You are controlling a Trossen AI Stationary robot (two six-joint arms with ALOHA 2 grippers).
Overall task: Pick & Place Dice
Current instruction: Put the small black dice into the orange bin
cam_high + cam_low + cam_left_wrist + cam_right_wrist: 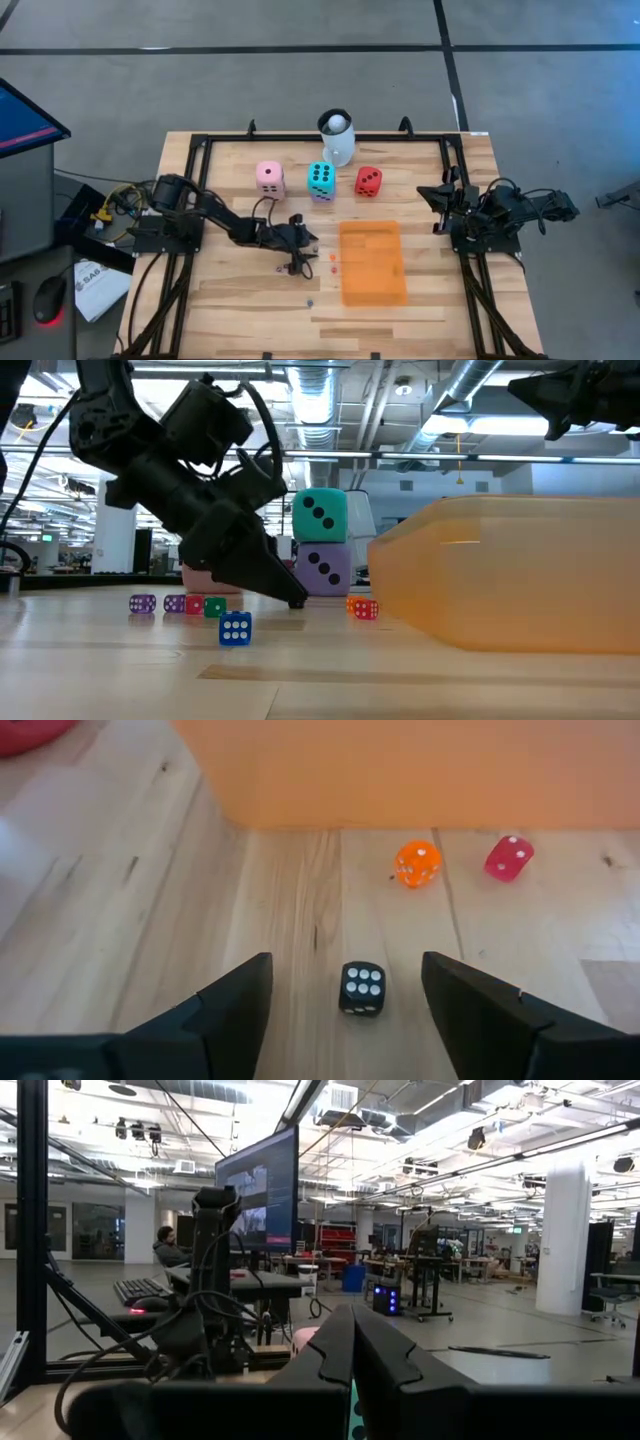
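My left gripper (298,252) is open and low over the table's middle, just left of the orange bin. In the left wrist view its fingers stand on either side of a tiny black die (361,988) lying on the wood, without touching it. A tiny orange die (417,863) and a tiny red die (508,857) lie farther on, by the bin's edge. The big teal die (321,177) sits on top of the purple die (322,568). The pink die (269,178) and the red die (368,181) rest on the table on either side of that stack. My right gripper (350,1350) is shut and raised at the table's right edge.
The orange bin (372,262) lies right of the left gripper. A white mug holding a ball (337,139) stands at the far edge. More tiny dice lie near the gripper: purple (142,603), green (214,607) and blue (235,628). A black frame (200,145) rims the table.
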